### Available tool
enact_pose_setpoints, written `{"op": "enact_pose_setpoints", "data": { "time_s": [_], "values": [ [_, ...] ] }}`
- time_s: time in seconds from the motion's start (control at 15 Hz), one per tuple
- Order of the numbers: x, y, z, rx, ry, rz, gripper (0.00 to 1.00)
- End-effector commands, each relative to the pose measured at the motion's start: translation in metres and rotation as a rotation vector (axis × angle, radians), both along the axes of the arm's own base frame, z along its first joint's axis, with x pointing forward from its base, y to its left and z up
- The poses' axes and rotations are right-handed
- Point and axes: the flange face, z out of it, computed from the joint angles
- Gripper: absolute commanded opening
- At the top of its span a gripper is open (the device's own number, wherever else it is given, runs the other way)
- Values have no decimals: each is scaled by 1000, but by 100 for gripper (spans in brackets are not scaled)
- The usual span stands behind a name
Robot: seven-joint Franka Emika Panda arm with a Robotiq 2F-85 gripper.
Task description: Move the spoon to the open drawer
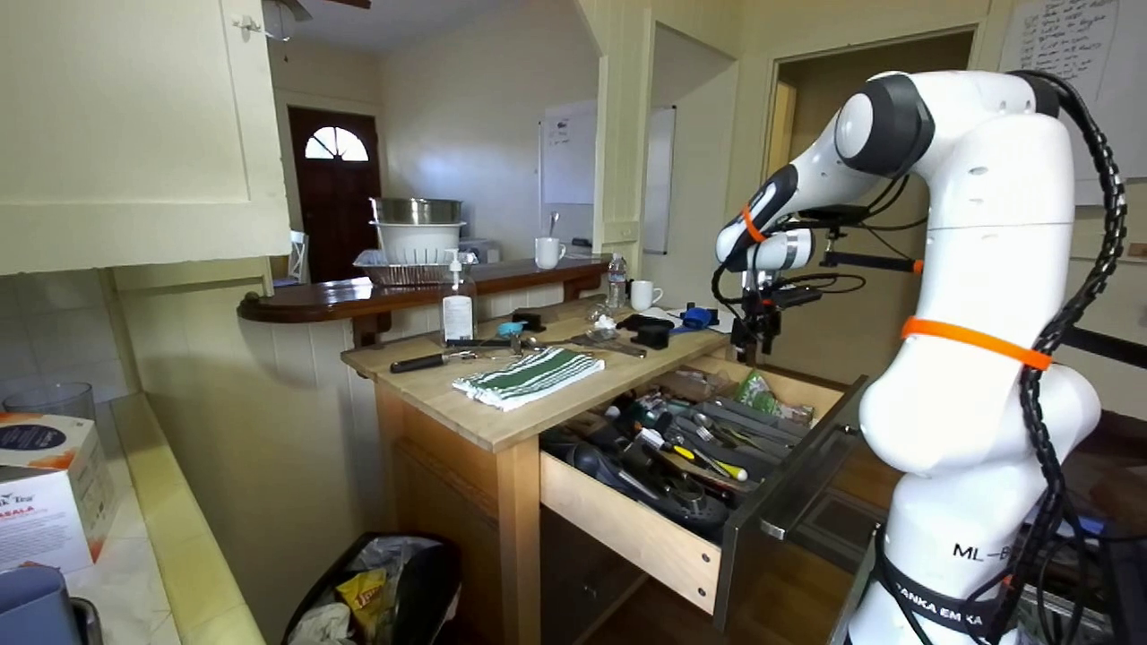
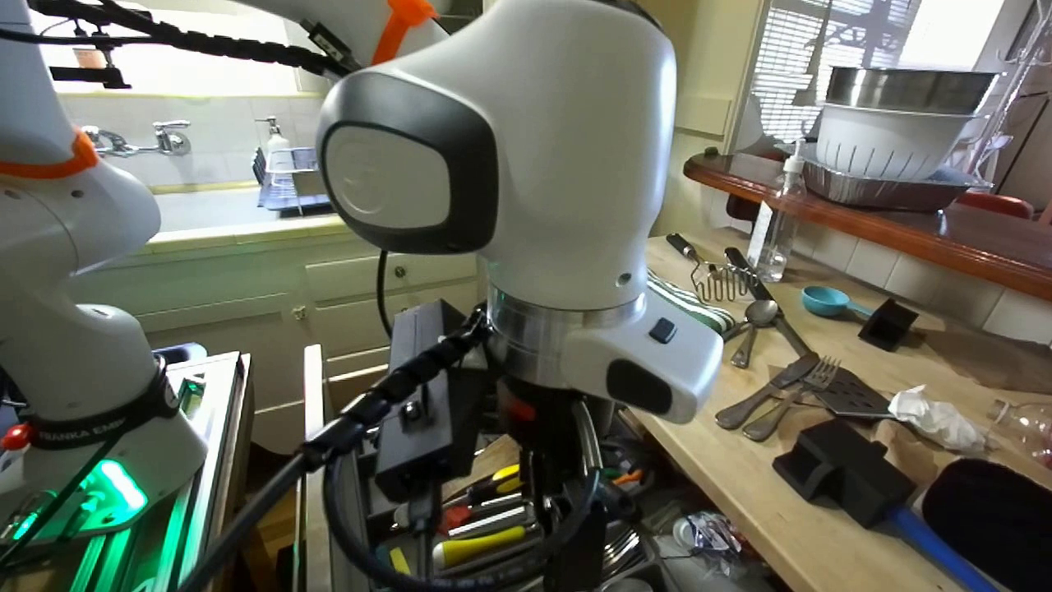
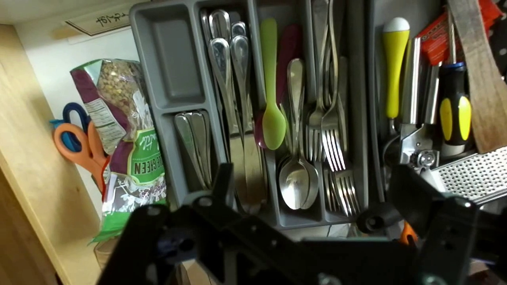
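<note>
The hand (image 3: 313, 180) is hanging over the open drawer (image 1: 618, 515), spread wide and holding nothing. Beneath it, metal spoons (image 3: 292, 184) are lying together, probably for easy finding; to its side, the likelier task spoon (image 2: 758, 317) is lying on the table (image 2: 740, 464).

Inside a compartmented, matt-looking grey plastic tray (image 3: 171, 51), slim silver metal forks (image 3: 330, 121) are gleaming, beside the tray a green-and-purple plastic bag (image 3: 138, 154) is shining, and around it the shallow, light-wood open drawer (image 1: 627, 527) is looking smooth.

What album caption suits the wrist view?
Open gripper above a drawer: knives, spoons and forks in a grey cutlery tray.
</note>
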Motion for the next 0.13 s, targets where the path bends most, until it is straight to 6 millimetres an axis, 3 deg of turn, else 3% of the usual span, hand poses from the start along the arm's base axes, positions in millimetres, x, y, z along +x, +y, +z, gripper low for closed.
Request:
{"op": "enact_pose_setpoints", "data": {
  "time_s": [0.0, 0.07],
  "values": [
    [1, -1, -4, 4, 7, -1, 100],
    [1, -1, -7, 7, 13, -1, 100]
  ]
}}
